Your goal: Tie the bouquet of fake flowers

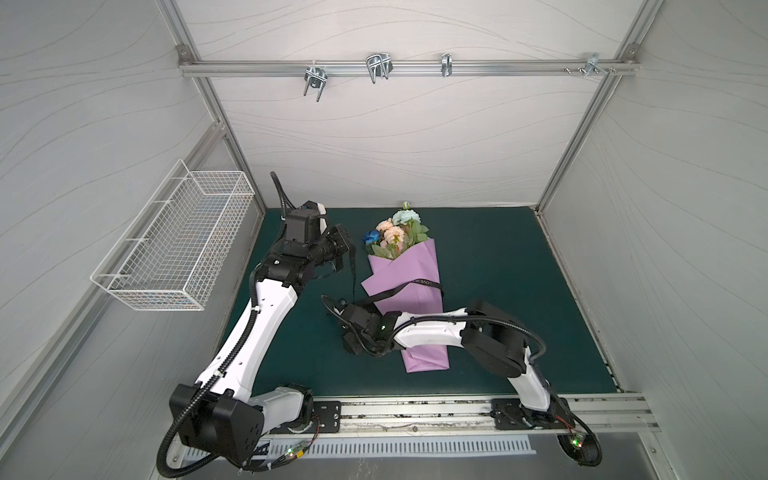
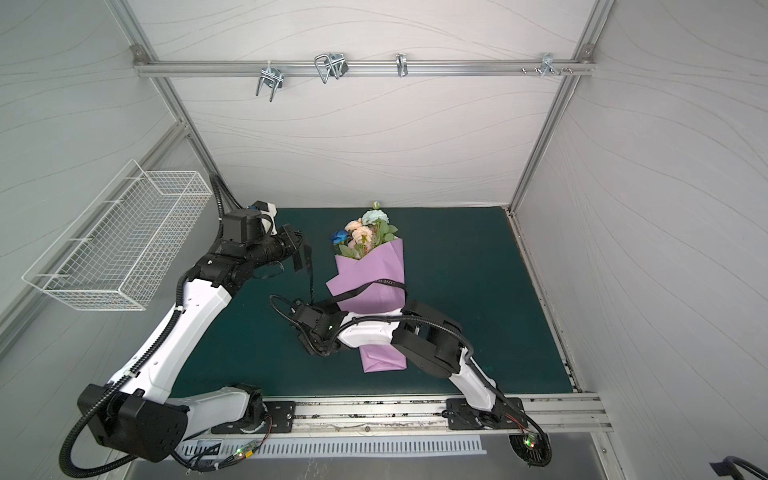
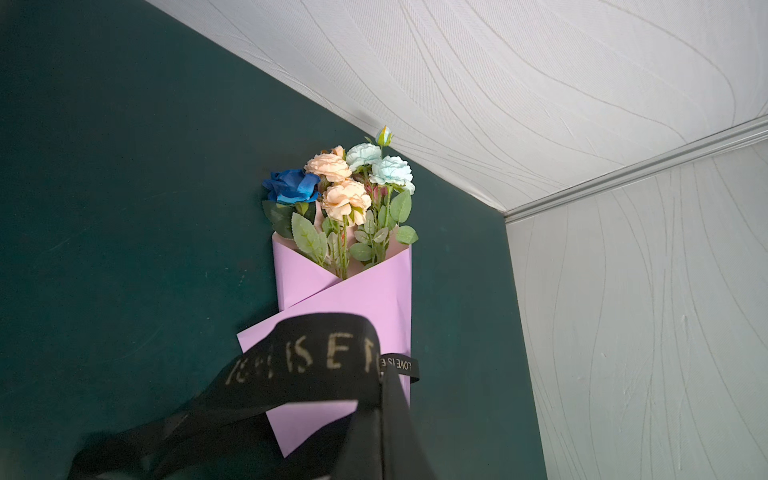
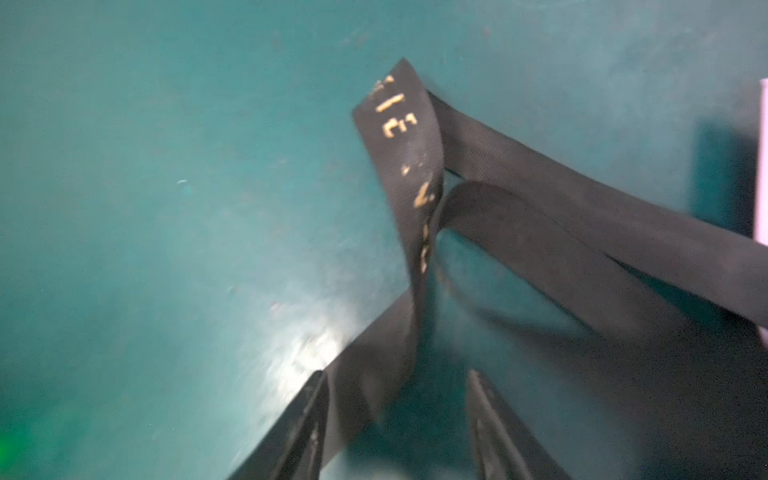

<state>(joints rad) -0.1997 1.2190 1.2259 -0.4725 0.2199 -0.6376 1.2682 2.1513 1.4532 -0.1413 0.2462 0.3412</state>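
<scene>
Dark green mat (image 1: 498, 270) — on it the bouquet of fake flowers (image 1: 392, 235) in lilac paper (image 1: 411, 272).

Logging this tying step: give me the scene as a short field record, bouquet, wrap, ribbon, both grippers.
bouquet of fake flowers: lying on green mat, blooms toward back wall
lilac paper: wrapped round the stems
black ribbon: looped round the paper, ends crossing beside it
left gripper: shut on one ribbon end, raised
right gripper: open, ribbon passing between fingers

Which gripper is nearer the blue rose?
Left. The left gripper, shut on the ribbon, is beside the blue rose; the right gripper, open, sits farther down, by the middle of the paper.
</scene>
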